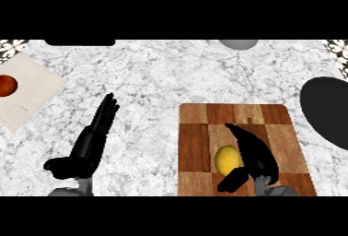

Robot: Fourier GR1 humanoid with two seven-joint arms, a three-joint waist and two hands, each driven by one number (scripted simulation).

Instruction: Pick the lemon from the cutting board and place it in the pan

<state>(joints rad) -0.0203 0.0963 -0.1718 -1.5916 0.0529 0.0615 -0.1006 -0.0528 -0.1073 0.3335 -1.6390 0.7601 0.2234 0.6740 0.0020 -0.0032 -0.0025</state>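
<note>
Kitchen: marble counter, cutting board.

Yellow lemon on wooden cutting board; black pan far right.

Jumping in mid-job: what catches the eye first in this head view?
The yellow lemon on the wooden cutting board, lower right, with the right robot hand against it, fingers straight. The black pan sits at the right edge. At the left, the left robot hand rests open.
</note>
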